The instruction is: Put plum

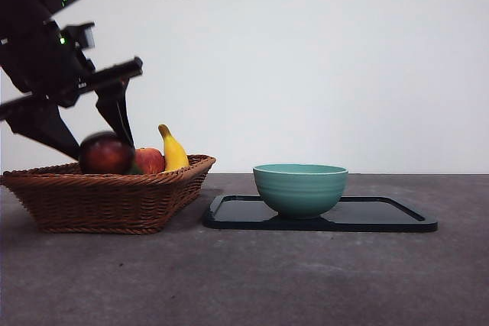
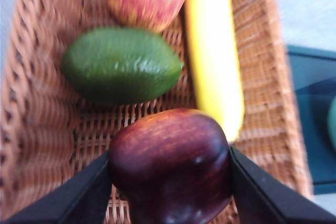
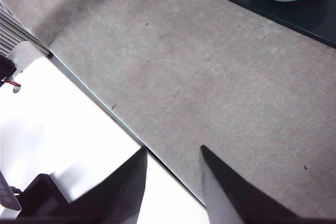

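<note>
Now — left end effector [image 2: 170,182] opening around the plum [image 2: 170,166] over the basket [image 2: 47,129] — right end effector [image 3: 173,156] parted.

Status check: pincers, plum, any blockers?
Left pincer opening around plum, over basket. Right pincer open, idle over bare table. Bowl on tray, path unobstructed.

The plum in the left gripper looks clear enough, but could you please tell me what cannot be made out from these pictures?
- Underside of the plum: cut off by the left wrist view's bottom edge; in the front view the basket rim hides it, so lifted or resting is unclear.
- Green fruit: barely visible in the front view, behind the plum.
- Bowl interior: hidden by its wall.
- Left gripper fingertips: hidden behind the plum.
</note>
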Controlling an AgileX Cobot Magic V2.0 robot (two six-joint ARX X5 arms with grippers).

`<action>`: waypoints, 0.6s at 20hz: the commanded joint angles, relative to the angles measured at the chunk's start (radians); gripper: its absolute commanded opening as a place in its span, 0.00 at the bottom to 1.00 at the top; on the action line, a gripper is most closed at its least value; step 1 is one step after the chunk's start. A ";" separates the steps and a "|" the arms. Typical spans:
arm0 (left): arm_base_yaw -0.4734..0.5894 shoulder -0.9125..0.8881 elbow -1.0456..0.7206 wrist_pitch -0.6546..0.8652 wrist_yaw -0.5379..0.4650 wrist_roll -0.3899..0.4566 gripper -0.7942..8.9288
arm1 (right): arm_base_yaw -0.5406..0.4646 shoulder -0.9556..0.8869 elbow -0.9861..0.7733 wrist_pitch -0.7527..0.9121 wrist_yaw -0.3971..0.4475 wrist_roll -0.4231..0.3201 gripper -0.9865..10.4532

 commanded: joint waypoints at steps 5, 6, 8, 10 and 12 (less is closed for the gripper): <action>0.000 0.114 0.007 0.038 0.006 -0.022 0.27 | 0.006 0.001 0.008 0.006 -0.002 0.027 0.23; 0.000 0.121 0.007 0.037 0.008 -0.023 0.27 | 0.006 0.001 0.008 0.006 -0.002 0.029 0.23; -0.002 0.122 0.008 0.039 0.014 -0.022 0.35 | 0.006 0.001 0.008 0.006 -0.002 0.029 0.23; -0.002 0.122 0.008 0.026 0.037 -0.022 0.50 | 0.006 0.001 0.008 0.006 -0.002 0.029 0.23; -0.003 0.121 0.008 0.023 0.082 -0.023 0.51 | 0.006 0.001 0.008 0.006 -0.002 0.029 0.23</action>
